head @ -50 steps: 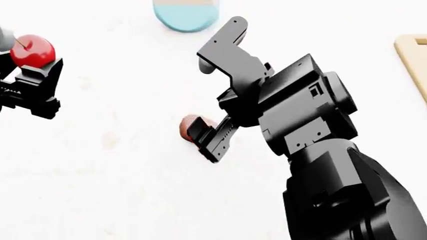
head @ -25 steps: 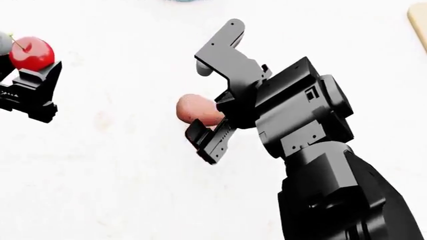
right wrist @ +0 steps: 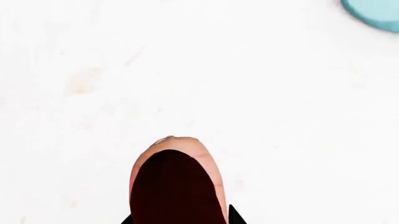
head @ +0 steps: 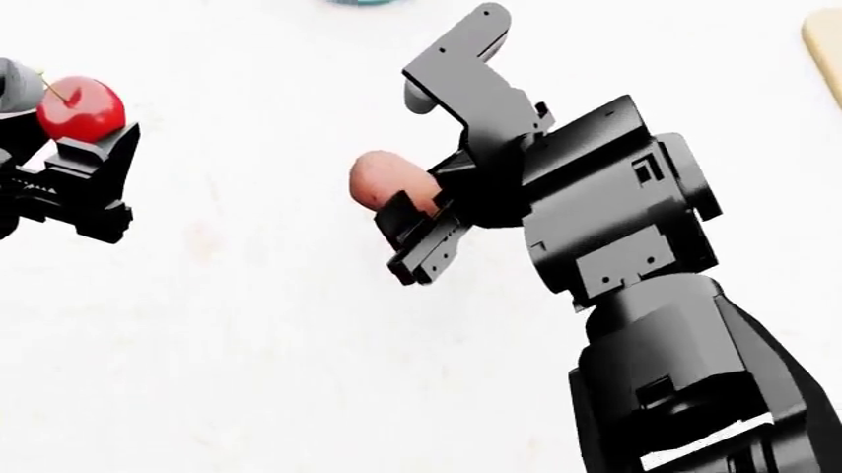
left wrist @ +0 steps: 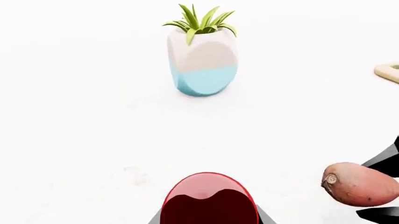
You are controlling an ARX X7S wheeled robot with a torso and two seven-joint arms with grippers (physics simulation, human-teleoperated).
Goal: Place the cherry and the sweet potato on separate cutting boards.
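The white marbled tabletop (head: 263, 374) spread beneath both arms. The black right gripper (head: 418, 219) was clamped on the matte pinkish-brown oval sweet potato (head: 385, 181), held clear of the surface; its end showed a small pale scar. At the head view's left, the left gripper (head: 82, 148) gripped the glossy red round cherry (head: 81, 108), its thin yellowish stem pointing up-left.

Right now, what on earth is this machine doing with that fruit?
It is a two-armed robot sorting food onto cutting boards. Its left gripper holds the cherry, and its right gripper holds the sweet potato, both lifted off the white table. Neither sits on a board yet; only the edge of one cutting board shows at the far right.
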